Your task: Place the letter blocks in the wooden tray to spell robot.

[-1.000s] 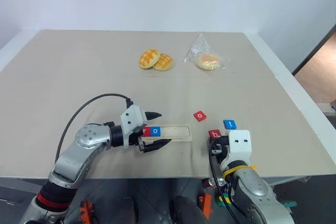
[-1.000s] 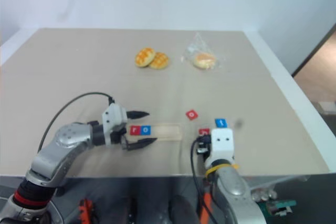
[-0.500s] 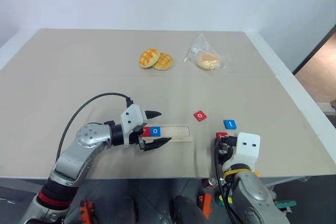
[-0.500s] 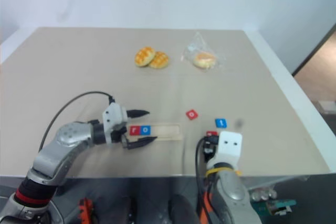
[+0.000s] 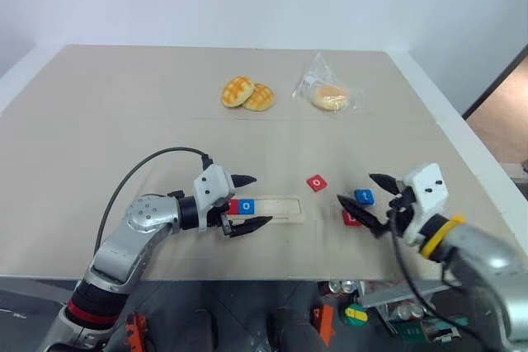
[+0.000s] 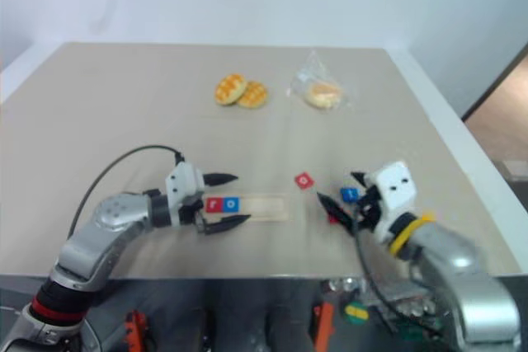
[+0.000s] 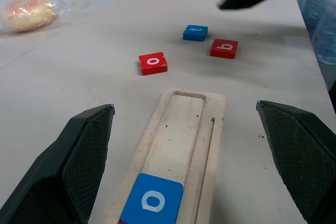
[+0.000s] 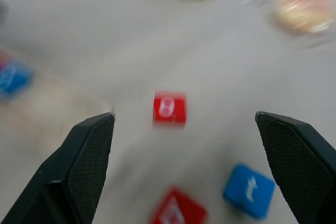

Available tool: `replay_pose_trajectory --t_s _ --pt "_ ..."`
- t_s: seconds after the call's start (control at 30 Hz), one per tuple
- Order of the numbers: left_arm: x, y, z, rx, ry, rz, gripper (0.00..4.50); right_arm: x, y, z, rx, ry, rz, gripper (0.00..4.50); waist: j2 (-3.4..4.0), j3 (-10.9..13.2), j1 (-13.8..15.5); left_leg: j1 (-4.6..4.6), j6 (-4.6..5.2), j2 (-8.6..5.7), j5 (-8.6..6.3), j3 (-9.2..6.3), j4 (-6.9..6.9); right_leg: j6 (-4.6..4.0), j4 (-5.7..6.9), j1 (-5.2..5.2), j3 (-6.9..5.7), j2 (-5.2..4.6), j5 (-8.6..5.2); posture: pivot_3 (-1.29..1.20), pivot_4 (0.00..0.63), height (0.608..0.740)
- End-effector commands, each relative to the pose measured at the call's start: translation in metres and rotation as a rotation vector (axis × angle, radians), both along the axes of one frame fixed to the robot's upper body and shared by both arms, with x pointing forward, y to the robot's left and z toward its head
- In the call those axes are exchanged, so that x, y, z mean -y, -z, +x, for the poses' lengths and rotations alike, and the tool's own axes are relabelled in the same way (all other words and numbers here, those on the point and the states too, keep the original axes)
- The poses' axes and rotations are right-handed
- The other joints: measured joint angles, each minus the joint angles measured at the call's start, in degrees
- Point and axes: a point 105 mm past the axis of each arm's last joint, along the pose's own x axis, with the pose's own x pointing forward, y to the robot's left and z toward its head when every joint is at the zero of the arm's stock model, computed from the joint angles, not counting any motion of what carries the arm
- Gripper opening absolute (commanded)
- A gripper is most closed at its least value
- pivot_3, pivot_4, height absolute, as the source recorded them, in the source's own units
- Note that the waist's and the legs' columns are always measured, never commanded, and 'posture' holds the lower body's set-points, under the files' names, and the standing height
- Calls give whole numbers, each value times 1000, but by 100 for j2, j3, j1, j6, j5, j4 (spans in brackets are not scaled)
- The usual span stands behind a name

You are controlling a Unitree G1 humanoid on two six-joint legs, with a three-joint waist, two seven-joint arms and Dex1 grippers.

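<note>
Bench (image 5: 124, 121) mostly bare on the left and mid. Tray (image 5: 276, 208): right end free, approach from there unblocked. Left claw (image 5: 247, 201) straddles the tray's left end, fingers wide apart, blocking that side. Red o (image 5: 316, 183), blue t (image 5: 365, 196), red b (image 5: 351, 218) lie close together; right claw (image 5: 363, 201) spread wide over t and b. Buns (image 5: 246, 93) and bagged bun (image 5: 328, 95) lie far back, well apart.

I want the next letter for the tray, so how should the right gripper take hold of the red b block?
Probably from straight above, fingers on two opposite side edges of the red b block. It lies flat on the table, so only its thin sides offer purchase. The blue t block sits close behind, so pinching across the other two edges looks safer.
</note>
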Motion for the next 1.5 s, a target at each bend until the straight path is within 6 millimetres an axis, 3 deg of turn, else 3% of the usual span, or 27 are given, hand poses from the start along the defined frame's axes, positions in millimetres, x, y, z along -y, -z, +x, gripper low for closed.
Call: replay_pose_trajectory --t_s 0.03,0.13,0.2,0.3,0.53,0.93,0.97,1.03,1.4,1.43,1.5 --pt "5 -7 -1 42 13 -15 4500 16 5 9 -73 -168 -88 4432 4 4 -28 0 0 -1 0 2 -1 7 0 0 2 -1 4 0 150 740" --pt "5 -6 -1 45 9 -17 4500 25 11 14 -62 -324 -136 4432 5 7 -43 8 3 3 -1 12 1 21 -4 2 12 3 20 0 150 740" --pt "4 -6 -1 52 1 -16 4500 29 11 26 -137 -257 -59 4432 9 10 -23 11 3 4 -2 3 -1 21 -4 7 5 6 19 0 150 740" --pt "3 -7 0 59 -16 -19 4500 23 11 32 -114 -306 -96 4432 23 17 -6 4 3 3 -1 -1 -1 23 -3 4 7 5 18 0 150 740" --pt "7 -13 -13 117 80 -11 4500 6 33 13 -160 -466 -250 4432 25 19 5 -5 2 -4 -2 -3 1 32 -6 3 4 -4 15 0 150 740" --pt "8 -12 -27 67 270 12 4500 13 44 23 -151 -400 -279 4432 30 19 5 -2 0 -3 0 0 16 36 -5 7 6 -3 27 0 150 740" --pt "9 -12 -27 67 277 13 4500 14 46 25 -146 -388 -279 4192 30 19 4 -2 0 -4 1 0 16 36 -5 7 6 -4 28 0 150 740" --pt "10 -13 -27 68 287 14 4500 14 48 26 -146 -373 -270 4192 29 19 5 -2 0 -3 1 1 16 36 -5 8 7 -4 28 0 150 740" --pt "8 -8 -26 51 288 21 4500 -3 46 3 -231 -323 -112 4192 27 17 1 19 1 5 3 -2 15 29 -1 22 6 5 31 0 150 740" --pt "8 -8 -26 48 288 21 4500 -6 44 2 -230 -301 -93 3899 27 17 1 19 1 5 2 -2 14 29 -1 22 6 5 30 0 150 740" --pt "8 -8 -26 42 283 19 4500 -12 46 -2 -233 -268 -76 3899 27 17 0 18 1 6 2 -2 14 29 -1 22 7 5 29 0 150 740"
